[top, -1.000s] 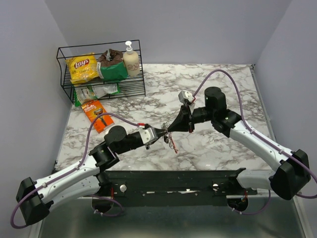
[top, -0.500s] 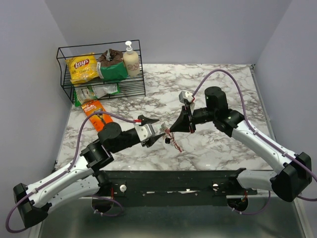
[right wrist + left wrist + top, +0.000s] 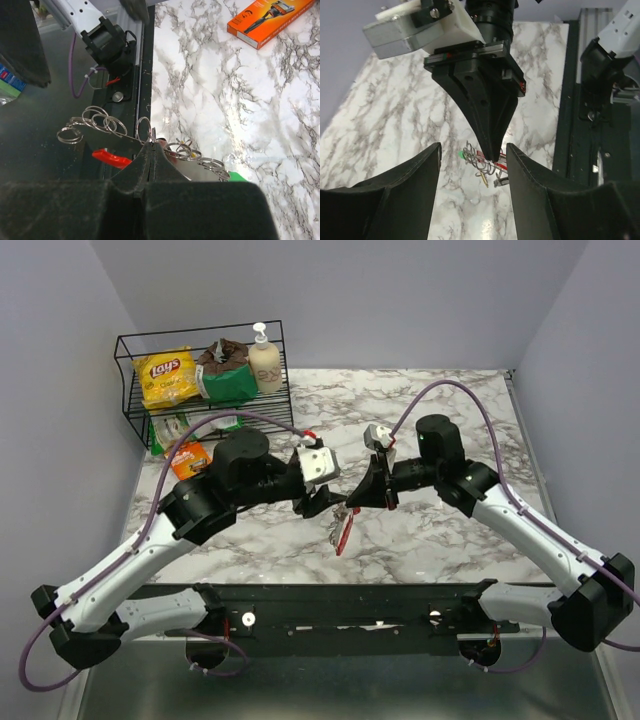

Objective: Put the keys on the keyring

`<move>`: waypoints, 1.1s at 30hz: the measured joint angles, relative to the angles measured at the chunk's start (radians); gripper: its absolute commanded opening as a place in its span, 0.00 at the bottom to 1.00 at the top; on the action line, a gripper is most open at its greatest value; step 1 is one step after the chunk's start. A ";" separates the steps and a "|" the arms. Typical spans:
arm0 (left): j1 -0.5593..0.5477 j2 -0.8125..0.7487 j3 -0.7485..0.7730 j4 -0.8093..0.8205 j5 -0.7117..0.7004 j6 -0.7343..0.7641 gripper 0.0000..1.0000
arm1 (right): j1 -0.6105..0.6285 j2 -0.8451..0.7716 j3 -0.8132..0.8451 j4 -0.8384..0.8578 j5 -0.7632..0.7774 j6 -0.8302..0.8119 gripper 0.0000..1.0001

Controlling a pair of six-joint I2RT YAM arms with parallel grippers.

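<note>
Near edge: black rail [image 3: 350, 605] with both arm bases. Just beyond it, mid-counter [image 3: 450, 550], the two claws meet tip to tip. Right claw [image 3: 151, 147] clenched, grasping the keyring [image 3: 343, 530] at its silver rings. The red loop hangs below the tips, off the counter. Green key [image 3: 234, 176] is bunched in with the rings beside the tips; other keys too small to sort out. Left claw [image 3: 473, 150] released, fingers spread wide, gripping nothing, facing the right claw's tip with the keyring just beyond its fingertips. Further left, orange razor box [image 3: 265, 20] flat on the counter, partly behind the left arm in the top view. Far left corner: wire basket [image 3: 200, 337] with chips bag [image 3: 165, 378], green bag [image 3: 228, 382], soap bottle [image 3: 264, 362].
</note>
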 measured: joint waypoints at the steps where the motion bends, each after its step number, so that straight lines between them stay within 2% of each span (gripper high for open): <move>1: 0.008 0.025 0.028 -0.038 0.028 0.003 0.62 | 0.000 -0.002 0.000 -0.002 0.000 -0.001 0.01; 8: 0.072 0.157 0.155 -0.265 0.200 0.039 0.55 | 0.000 -0.020 0.000 -0.005 0.004 -0.009 0.01; 14: 0.091 0.240 0.212 -0.381 0.270 0.079 0.46 | 0.000 -0.027 0.000 -0.006 0.005 -0.010 0.01; 23: 0.105 0.314 0.218 -0.428 0.287 0.122 0.34 | 0.000 -0.027 0.000 -0.006 0.005 -0.011 0.01; 33: 0.134 0.322 0.246 -0.423 0.295 0.131 0.33 | 0.000 -0.028 0.000 -0.006 0.005 -0.018 0.01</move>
